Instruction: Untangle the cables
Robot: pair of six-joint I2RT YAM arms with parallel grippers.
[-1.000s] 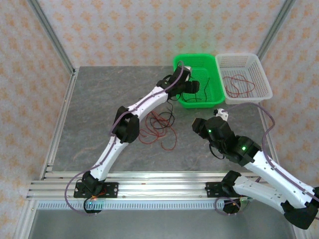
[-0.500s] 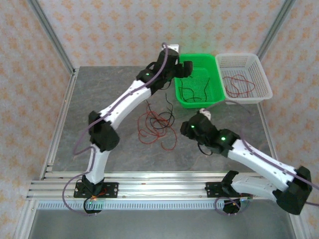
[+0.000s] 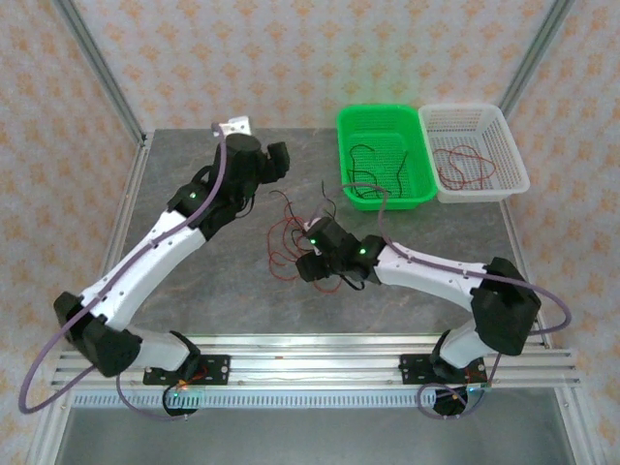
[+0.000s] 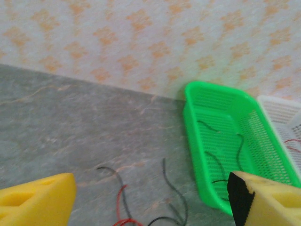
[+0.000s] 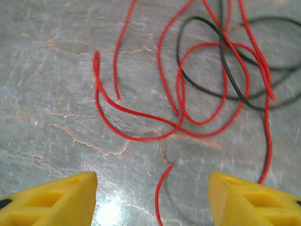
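Red & black cables (image 5: 180, 126) on desk (image 5: 47, 70): R gripper (image 5: 153, 197), spread/empty, should pinch one loose red end (image 5: 117, 96); L gripper (image 4: 150, 197) spread, moving away from green basket.

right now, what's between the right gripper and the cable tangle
In the right wrist view, mostly bare table. One red strand crosses it, its loose end running down into the open right gripper. The cables lie just beyond.

Red and black cables (image 3: 291, 226) tangled mid-table, right gripper (image 3: 308, 260) over near edge. Black strands (image 3: 370, 161) in green basket (image 3: 345, 153), red strand (image 3: 463, 165) in white basket (image 3: 463, 109).
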